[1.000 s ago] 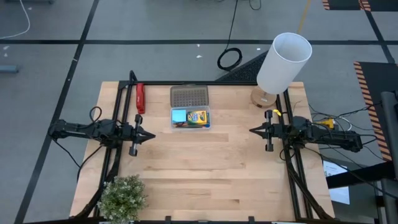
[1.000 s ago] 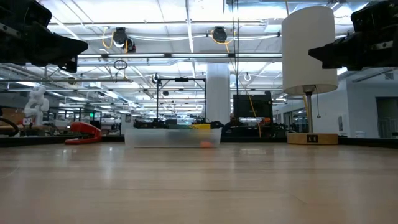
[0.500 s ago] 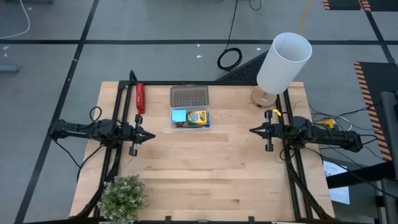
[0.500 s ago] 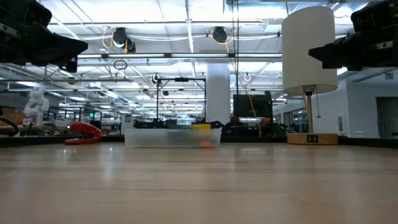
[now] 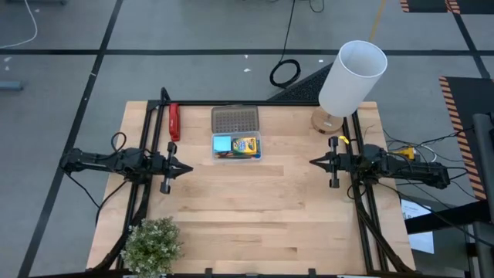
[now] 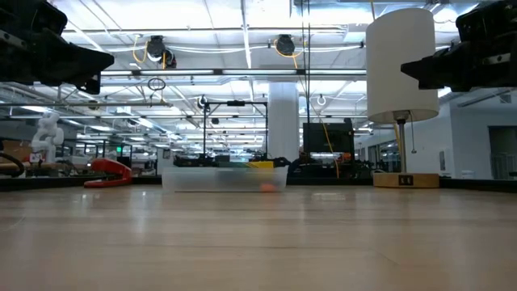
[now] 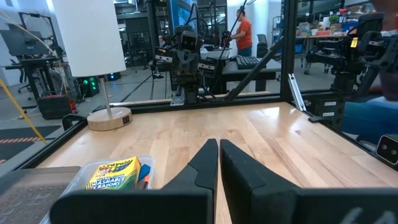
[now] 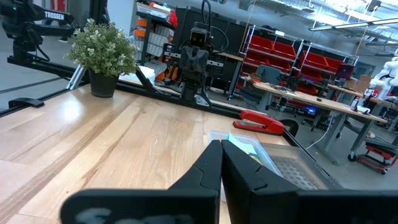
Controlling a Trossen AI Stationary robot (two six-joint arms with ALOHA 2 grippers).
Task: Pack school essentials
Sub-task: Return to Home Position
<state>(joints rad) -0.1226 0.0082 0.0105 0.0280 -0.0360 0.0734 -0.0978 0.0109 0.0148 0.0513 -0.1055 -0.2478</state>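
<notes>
A clear plastic box (image 5: 237, 146) rests on the table toward its far side, holding a blue note pad (image 5: 222, 144), a yellow-green crayon box (image 5: 245, 144) and pens and pencils. Its lid (image 5: 235, 119) lies open on the far side. The crayon box (image 7: 112, 173) also shows in the left wrist view. My left gripper (image 5: 187, 167) hovers shut near the left edge, pointing right. My right gripper (image 5: 314, 162) hovers shut near the right edge, pointing left. Both are clear of the box.
A red stapler (image 5: 174, 121) lies at the far left. A lamp with a white shade (image 5: 352, 77) stands at the far right on a wooden base (image 5: 326, 121). A potted plant (image 5: 152, 244) sits at the near left corner. Bare wood lies between the grippers.
</notes>
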